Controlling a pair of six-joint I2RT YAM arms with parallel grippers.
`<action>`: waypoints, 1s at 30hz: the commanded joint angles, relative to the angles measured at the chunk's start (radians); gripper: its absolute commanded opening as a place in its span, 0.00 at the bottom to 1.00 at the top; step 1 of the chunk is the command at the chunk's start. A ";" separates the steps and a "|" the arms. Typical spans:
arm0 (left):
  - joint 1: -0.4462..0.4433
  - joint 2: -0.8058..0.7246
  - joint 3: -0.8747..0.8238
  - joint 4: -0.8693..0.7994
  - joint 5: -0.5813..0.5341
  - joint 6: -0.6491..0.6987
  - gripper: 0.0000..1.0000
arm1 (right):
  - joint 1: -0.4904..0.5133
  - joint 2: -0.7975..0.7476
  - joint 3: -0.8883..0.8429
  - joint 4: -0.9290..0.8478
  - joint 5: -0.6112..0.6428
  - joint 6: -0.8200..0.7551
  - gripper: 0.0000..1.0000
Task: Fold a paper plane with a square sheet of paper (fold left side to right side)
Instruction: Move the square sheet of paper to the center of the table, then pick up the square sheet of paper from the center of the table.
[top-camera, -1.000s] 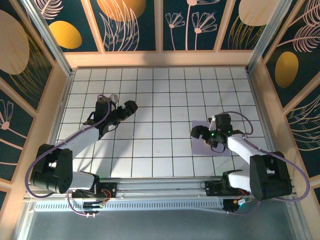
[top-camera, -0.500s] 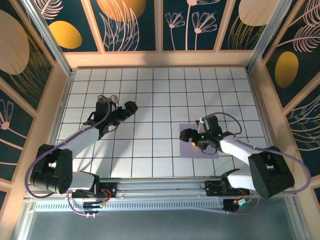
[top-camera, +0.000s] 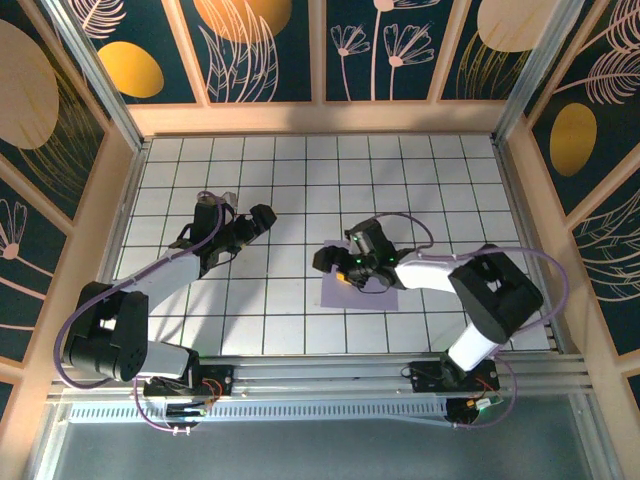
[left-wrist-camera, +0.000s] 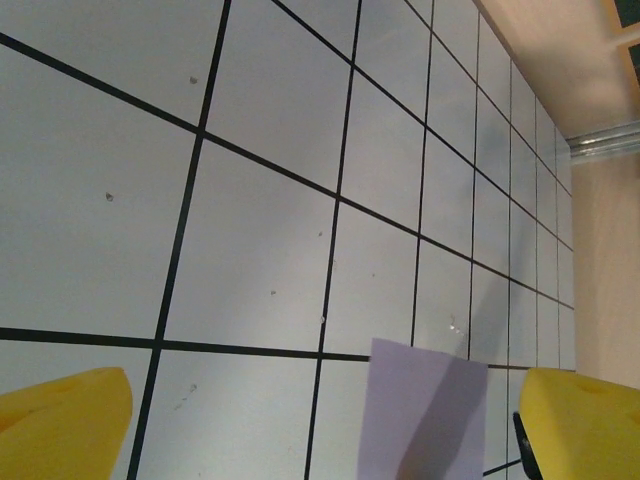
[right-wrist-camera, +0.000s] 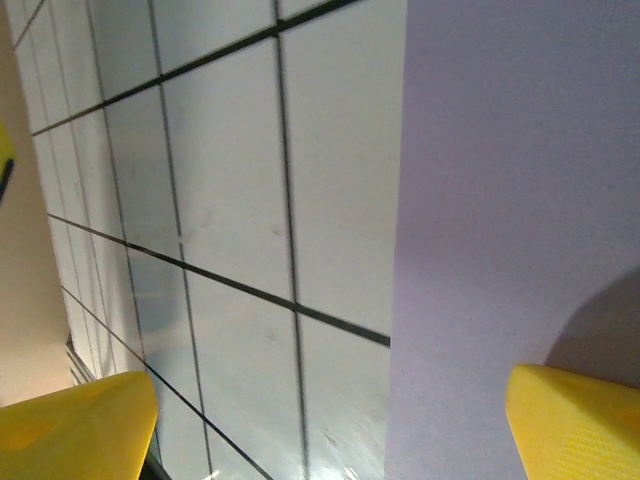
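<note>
We are judging the task as barely begun: the square sheet of paper (top-camera: 350, 298) is lying flat on the desk (top-camera: 300, 170), just right of centre in the near half, and we are finding no crease or flap on it in either wrist view. The right fingers (right-wrist-camera: 575, 425) are standing apart, straddling the sheet's left edge, one over lavender paper and one over bare tile; whether they are touching it we cannot tell. The left fingers (left-wrist-camera: 62, 418) are spread wide, holding nothing, well apart from the sheet on the left. As we are reading it, the left-to-right fold and every later fold are waiting. The desk is showing white tiles with black grid lines, and navy panels (top-camera: 260, 50) with gold discs and pale leaf drawings, framed in light wood, are enclosing it.
</note>
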 joint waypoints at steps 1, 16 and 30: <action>-0.012 -0.003 -0.004 0.023 0.022 -0.023 0.99 | 0.035 0.072 0.050 0.109 0.035 0.079 0.91; -0.116 0.041 -0.035 0.017 0.086 -0.032 0.82 | -0.049 -0.195 0.118 -0.251 0.194 -0.188 0.97; -0.408 0.239 0.056 0.044 0.123 -0.109 0.55 | -0.242 -0.245 0.071 -0.464 0.332 -0.418 0.99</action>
